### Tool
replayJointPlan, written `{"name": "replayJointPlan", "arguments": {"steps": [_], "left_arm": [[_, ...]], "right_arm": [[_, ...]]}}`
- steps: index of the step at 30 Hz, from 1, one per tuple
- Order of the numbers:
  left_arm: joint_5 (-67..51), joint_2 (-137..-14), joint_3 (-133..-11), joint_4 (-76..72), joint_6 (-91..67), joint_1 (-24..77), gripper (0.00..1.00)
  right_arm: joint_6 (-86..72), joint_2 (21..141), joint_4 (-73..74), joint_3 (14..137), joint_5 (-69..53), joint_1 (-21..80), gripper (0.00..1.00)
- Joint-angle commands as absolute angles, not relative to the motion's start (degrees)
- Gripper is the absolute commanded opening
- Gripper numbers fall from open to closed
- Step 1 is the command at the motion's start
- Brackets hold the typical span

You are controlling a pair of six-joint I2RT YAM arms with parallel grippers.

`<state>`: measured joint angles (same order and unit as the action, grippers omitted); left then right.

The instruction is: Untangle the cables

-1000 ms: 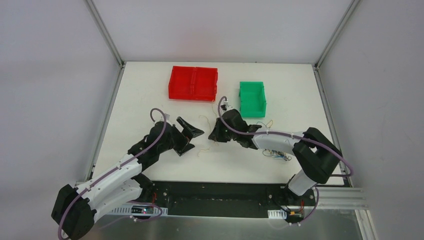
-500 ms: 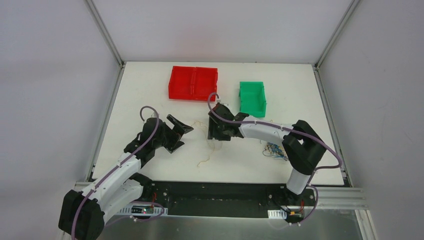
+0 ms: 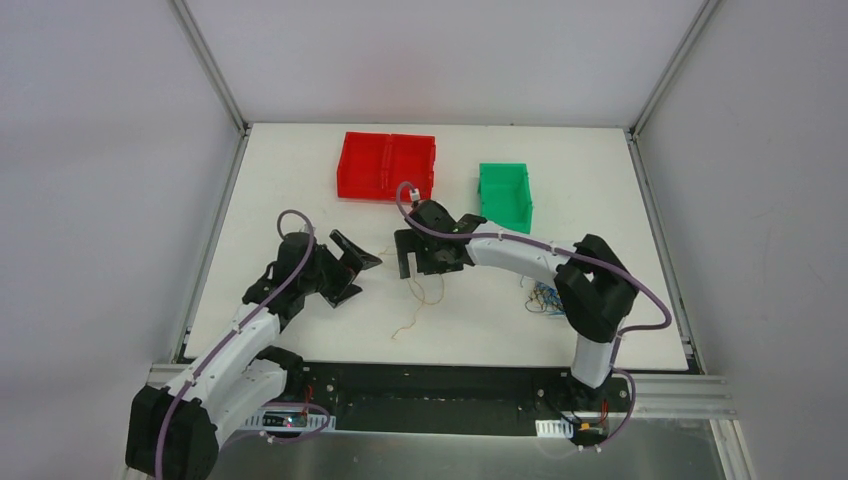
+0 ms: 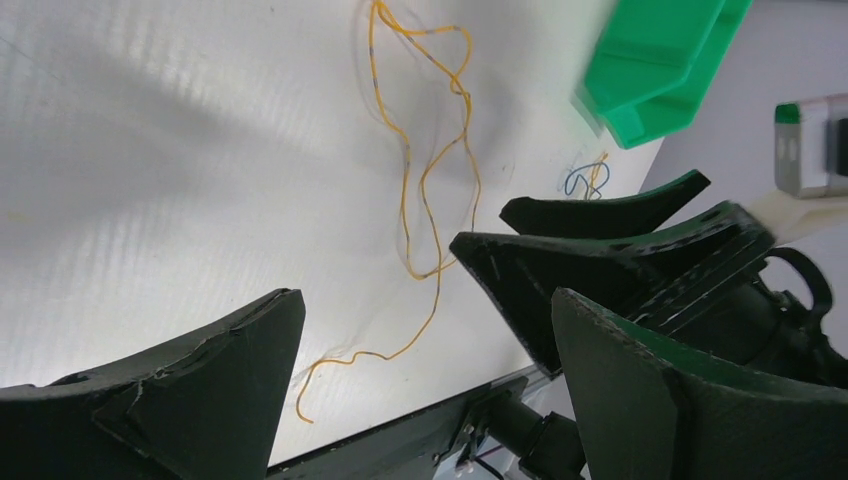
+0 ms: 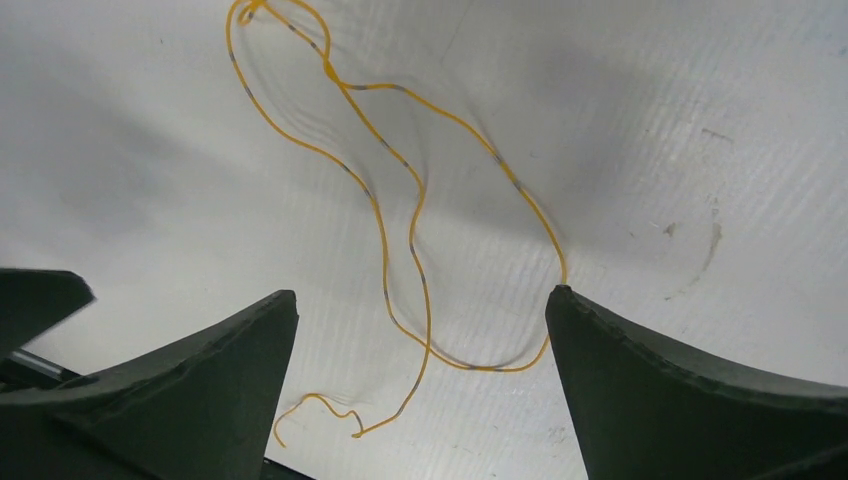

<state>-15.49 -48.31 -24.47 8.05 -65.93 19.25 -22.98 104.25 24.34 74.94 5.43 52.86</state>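
One thin orange-yellow cable (image 5: pixel 378 215) lies loose on the white table in long loops, its tail end curling toward the near edge (image 4: pixel 340 358). My right gripper (image 5: pixel 422 295) hovers over it, open, with nothing between its fingers. My left gripper (image 4: pixel 425 300) is open too and empty, just left of the strand and facing the right gripper's black fingers (image 4: pixel 600 215). From above, the strand (image 3: pixel 405 325) trails down from under the right gripper (image 3: pixel 422 268), with the left gripper (image 3: pixel 362 275) beside it. A tangle of blue, orange and black cables (image 3: pixel 545 298) sits by the right arm's elbow.
A red two-compartment bin (image 3: pixel 387 166) stands at the back centre, and a green bin (image 3: pixel 504 197) to its right, also seen in the left wrist view (image 4: pixel 660 60). The table's near edge (image 3: pixel 430 362) runs just past the strand's tail.
The right gripper went from shut to open, dropping the orange cable, and turned almost in place. The left gripper drew back slightly to the left, still open.
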Motion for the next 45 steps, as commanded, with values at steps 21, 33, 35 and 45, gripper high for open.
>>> {"name": "replayJointPlan", "arguments": {"steps": [21,33,35,45], "left_arm": [[-26.23,-49.56,-31.76,14.14,-57.43,8.01,1.00],[-28.31,-50.79,-32.56,14.57,-55.91,5.17,1.00],[-28.65,-51.08,-32.80,14.58,-55.77,4.87,1.00],[-30.13,-50.61,-32.53,14.93,-55.00,3.49,1.00]], "right_arm": [[8.90,119.85,26.51,89.17,-1.65,53.08,0.98],[8.62,120.49,24.71,85.46,-2.94,53.12,0.24],[8.00,120.32,24.63,85.30,-2.65,53.14,0.08],[0.42,114.63,22.78,85.01,-0.44,52.84,0.00]]}}
